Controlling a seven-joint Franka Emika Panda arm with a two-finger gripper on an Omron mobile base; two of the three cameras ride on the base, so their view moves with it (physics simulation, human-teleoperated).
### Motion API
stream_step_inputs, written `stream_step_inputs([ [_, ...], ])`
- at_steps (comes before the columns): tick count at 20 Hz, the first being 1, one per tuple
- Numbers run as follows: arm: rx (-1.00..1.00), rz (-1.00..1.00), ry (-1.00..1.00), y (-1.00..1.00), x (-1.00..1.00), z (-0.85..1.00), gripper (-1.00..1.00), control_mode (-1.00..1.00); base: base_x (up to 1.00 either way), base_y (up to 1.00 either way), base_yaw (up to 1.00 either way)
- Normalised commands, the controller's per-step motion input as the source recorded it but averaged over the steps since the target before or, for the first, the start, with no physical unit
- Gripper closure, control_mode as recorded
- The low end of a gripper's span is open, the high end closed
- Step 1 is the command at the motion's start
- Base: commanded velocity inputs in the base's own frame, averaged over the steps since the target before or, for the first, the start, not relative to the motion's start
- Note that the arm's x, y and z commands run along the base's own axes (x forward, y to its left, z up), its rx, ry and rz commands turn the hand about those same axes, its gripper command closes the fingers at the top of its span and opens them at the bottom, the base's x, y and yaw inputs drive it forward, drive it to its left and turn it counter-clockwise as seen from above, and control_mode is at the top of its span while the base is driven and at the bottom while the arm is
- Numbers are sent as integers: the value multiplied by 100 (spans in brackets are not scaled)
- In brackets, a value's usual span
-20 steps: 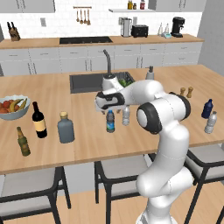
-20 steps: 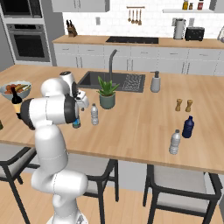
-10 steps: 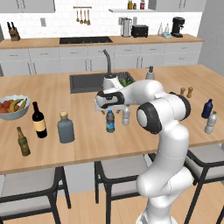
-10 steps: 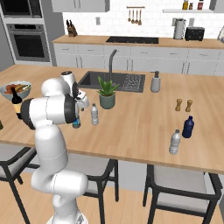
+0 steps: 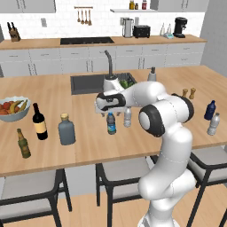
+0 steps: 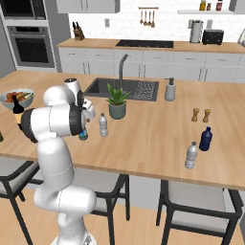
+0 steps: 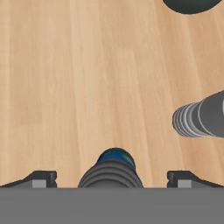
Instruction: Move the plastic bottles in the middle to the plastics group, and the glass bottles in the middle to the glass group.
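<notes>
The blue-labelled plastic bottle (image 5: 111,123) stands mid-counter, directly under my gripper (image 5: 110,111). In the hand view its dark cap (image 7: 112,171) sits between my open gripper (image 7: 111,180), with a fingertip (image 7: 40,179) on either side and a gap to each. The pale plastic bottle (image 5: 127,117) (image 6: 103,125) (image 7: 200,119) stands just beside it. A squat grey-blue glass bottle (image 5: 66,129) stands further left. The glass group is the wine bottle (image 5: 39,122) and the beer bottle (image 5: 23,143) at the left. The plastics group is the dark-blue bottle (image 5: 210,110) (image 6: 206,139) and the silvery bottle (image 5: 213,124) (image 6: 191,155) at the right.
A fruit bowl (image 5: 13,107) sits at the far left. Sink (image 5: 88,83), potted plant (image 6: 116,100) and soap dispenser (image 6: 169,90) lie behind the bottles. Two shakers (image 5: 189,93) stand near the plastics group. Bare wood lies between the middle bottles and the right group.
</notes>
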Motion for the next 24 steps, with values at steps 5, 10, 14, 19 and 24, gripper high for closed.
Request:
stream_step_inputs([
  [5,0,0,0,0,0,-14,-100,-100,0,0,0],
  [10,0,0,0,0,-1,-27,100,-100,0,0,0],
  [14,0,0,2,0,-3,-25,100,-100,0,0,0],
  [19,0,0,0,0,-10,-16,100,-100,0,0,0],
  [24,2,-7,0,-19,-46,0,100,-100,0,0,0],
])
